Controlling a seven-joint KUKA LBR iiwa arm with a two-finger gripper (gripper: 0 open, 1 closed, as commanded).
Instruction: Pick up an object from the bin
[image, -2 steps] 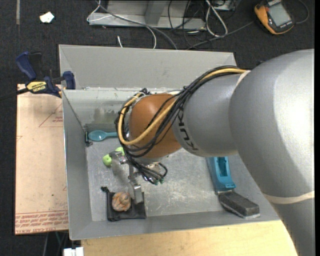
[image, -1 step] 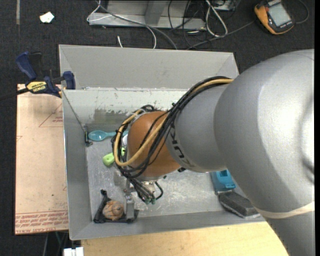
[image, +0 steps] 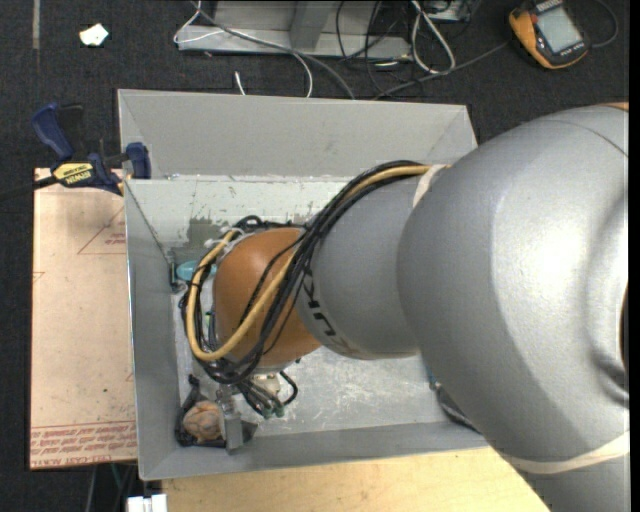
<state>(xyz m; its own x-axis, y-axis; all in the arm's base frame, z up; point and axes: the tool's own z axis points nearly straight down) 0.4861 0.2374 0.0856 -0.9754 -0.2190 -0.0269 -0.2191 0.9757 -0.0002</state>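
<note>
Grey arm (image: 480, 270) looms closest; under it the hand (image: 238, 425) sits low beside a pinkish-tan lump (image: 203, 420) in the lower-left corner of the bin (image: 150, 330). Nothing looks lifted yet, and I cannot tell whether the hand is wide or narrow. Two walls crowd that corner, while bare floor opens rightward.

bin (image: 300, 140): 1 | tan lumpy thing (image: 203, 421): 1 | teal thing, partly hidden (image: 184, 270): 1

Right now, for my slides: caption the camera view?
Gripper low in the grey bin, lower-left corner, beside a tan lump.
</note>
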